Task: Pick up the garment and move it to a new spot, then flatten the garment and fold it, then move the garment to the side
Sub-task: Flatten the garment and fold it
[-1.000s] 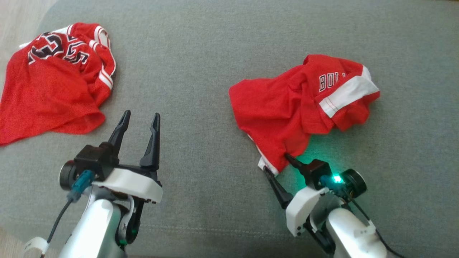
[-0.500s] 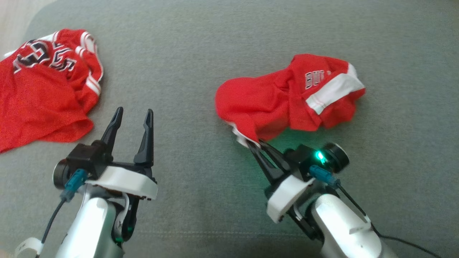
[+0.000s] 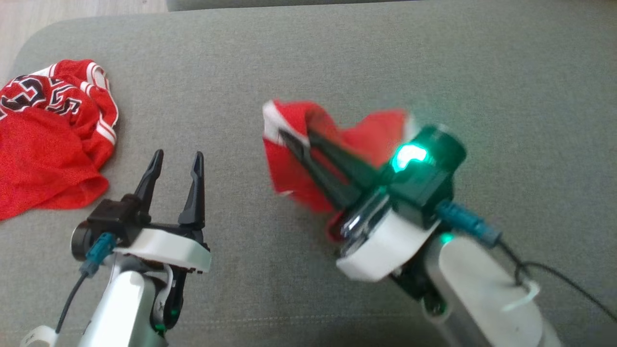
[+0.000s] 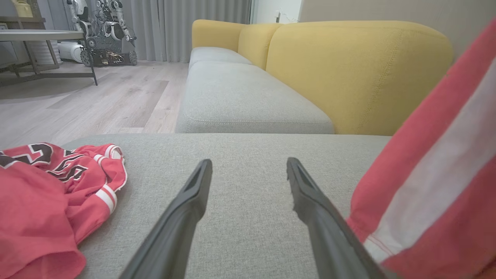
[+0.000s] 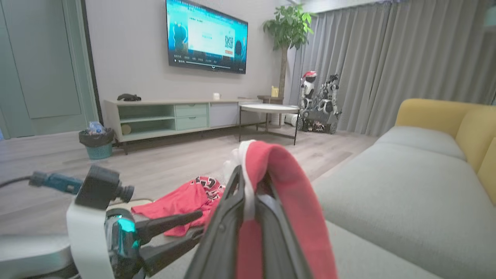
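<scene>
Firstly, sofa seat (image 3: pixel 308 58): a broad grey cushion on which everything else here is placed.
Spare jersey (image 3: pixel 48 144): red, crumpled and printed with numbers, lying at the seat's left edge.
Garment (image 3: pixel 284 164): red with white trim, bunched, held above the middle of the seat; it is blurred in the head view.
Right gripper (image 3: pixel 296 136): fingers pressed together, pinching the garment's white-trimmed edge over the seat's middle.
Left gripper (image 3: pixel 178 155): fingers spread and holding nothing, low over the seat's near left part.
Progress: the pickup looks done and the carry to a new spot seems under way. Flattening, folding and moving aside are not yet done.
Garment's lie: it hangs from the pinch, so its long axis likely runs down toward the seat. Its white band slants diagonally in the left wrist view. Which end is up cannot be told.
</scene>
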{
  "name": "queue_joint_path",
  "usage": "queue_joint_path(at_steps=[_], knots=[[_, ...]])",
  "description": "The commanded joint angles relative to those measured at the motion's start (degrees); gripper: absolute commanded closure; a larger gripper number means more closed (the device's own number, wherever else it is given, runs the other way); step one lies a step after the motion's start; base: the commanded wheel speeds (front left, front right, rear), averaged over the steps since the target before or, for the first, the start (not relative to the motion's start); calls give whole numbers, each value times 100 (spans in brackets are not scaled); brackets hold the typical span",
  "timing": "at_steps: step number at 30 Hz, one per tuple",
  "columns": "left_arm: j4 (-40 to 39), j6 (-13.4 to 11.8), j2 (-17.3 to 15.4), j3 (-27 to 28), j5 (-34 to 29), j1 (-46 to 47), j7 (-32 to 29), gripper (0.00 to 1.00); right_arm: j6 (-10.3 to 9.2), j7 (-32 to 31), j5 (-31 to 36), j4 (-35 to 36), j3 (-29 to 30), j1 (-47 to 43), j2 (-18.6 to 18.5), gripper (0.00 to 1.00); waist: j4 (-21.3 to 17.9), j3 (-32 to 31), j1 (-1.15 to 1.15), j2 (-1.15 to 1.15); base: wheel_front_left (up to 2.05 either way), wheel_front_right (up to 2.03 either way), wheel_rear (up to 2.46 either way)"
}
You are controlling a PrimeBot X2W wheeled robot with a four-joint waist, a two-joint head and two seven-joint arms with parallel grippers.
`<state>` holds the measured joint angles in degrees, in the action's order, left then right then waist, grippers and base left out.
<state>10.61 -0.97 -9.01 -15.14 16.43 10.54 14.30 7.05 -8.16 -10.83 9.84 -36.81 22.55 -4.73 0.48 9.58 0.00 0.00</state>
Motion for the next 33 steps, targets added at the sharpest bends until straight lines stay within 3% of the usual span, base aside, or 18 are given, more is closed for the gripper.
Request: queue_joint_path(at_steps=[1, 9, 20, 21, 22, 23, 28, 33], knots=[[-171, 9, -60, 261, -71, 143, 70, 0, 44, -42, -50, 227, 24, 195, 96, 100, -24, 16, 0, 0, 0, 0, 0], [-210, 88, 12, 295, -139, 209, 70, 0, 44, -398, -6, -383, 1173, -369, -277, 100, -35, 231, 0, 0, 0, 0, 0], [-226, 198, 17, 377, -223, 383, 70, 0, 44, -417, 54, -1784, 2031, -759, -832, 100, -65, 598, 0, 0, 0, 0, 0], [-227, 207, 19, 385, -230, 397, 70, 0, 44, -381, 80, -1920, 2121, -713, -819, 97, -66, 620, 0, 0, 0, 0, 0], [-226, 216, 24, 392, -237, 409, 70, 0, 44, -330, 120, -2045, 2203, -663, -806, 55, -64, 638, 0, 0, 0, 0, 0], [-223, 225, 28, 397, -244, 419, 70, 0, 44, -279, 156, -2152, 2271, -616, -780, 0, -60, 651, 0, 0, 0, 0, 0], [-178, 246, 59, 464, -274, 405, 70, 0, 44, 25, 260, -2492, 2626, -522, -594, 0, -77, 588, 0, 0, 0, 0, 0], [-169, 222, 97, 531, -313, 306, 70, 0, 44, 375, 350, -2256, 3167, -762, -404, 0, -105, 380, 0, 0, 0, 0, 0]])
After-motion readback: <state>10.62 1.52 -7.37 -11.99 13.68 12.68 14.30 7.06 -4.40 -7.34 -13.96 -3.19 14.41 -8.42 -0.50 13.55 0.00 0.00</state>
